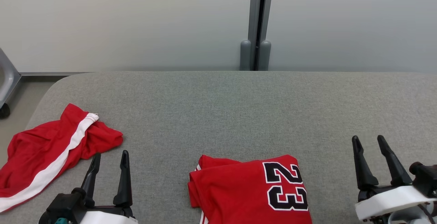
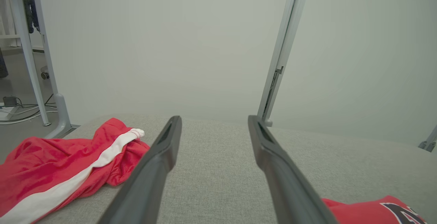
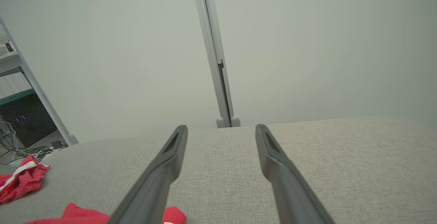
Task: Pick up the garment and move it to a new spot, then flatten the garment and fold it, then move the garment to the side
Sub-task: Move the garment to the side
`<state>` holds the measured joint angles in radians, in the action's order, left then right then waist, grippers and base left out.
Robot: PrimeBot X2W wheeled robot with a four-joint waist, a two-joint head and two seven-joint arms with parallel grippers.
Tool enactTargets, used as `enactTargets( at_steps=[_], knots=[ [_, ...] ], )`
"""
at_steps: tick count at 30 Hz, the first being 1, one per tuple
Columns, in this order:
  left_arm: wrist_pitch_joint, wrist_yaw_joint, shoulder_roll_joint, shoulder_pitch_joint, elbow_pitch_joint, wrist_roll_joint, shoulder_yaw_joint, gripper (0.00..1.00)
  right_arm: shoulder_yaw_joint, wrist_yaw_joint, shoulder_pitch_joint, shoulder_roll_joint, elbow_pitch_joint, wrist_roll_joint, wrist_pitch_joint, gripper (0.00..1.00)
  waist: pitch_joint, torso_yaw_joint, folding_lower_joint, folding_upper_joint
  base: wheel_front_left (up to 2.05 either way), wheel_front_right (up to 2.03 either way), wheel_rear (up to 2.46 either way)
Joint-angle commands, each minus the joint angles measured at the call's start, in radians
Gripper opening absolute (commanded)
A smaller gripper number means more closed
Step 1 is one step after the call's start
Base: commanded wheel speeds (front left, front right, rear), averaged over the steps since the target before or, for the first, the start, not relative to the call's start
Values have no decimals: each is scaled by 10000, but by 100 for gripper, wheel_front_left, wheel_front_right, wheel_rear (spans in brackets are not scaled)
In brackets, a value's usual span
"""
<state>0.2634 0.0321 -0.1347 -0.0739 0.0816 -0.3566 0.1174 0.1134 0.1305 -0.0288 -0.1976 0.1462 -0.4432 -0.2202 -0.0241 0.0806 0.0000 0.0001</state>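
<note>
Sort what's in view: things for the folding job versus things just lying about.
Job: red number 23 jersey, lying folded; crumpled red shorts, possibly also to fold; left gripper and right gripper, both open; grey padded table.
Lying about: partition post; floor cables.

The jersey (image 1: 235, 190) is bright red with a black 23 edged in white. The shorts (image 1: 30, 152) are red too, with one white stripe. The tabletop (image 1: 218, 108) is a speckled grey weave, the wall (image 1: 136, 22) pale grey.
</note>
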Motion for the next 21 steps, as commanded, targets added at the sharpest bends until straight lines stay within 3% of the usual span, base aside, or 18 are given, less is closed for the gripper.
enactTargets(
  at_steps=[1,5,11,21],
  knots=[
    [13,-64,13,25,15,83,-59,100,77,7,32,-42,-20,-52,67,100,4,17,0,-1,0,0,0],
    [13,-156,95,116,78,174,-59,100,703,9,-341,-13,231,-391,974,100,38,143,0,-1,0,0,0],
    [13,-295,188,217,186,276,6,100,1349,7,-987,65,1381,-967,3370,100,51,591,0,-1,0,0,0],
    [12,-418,265,268,312,354,72,100,673,7,-1202,635,3263,-1735,6128,100,170,1357,0,-1,0,0,0]
  ],
)
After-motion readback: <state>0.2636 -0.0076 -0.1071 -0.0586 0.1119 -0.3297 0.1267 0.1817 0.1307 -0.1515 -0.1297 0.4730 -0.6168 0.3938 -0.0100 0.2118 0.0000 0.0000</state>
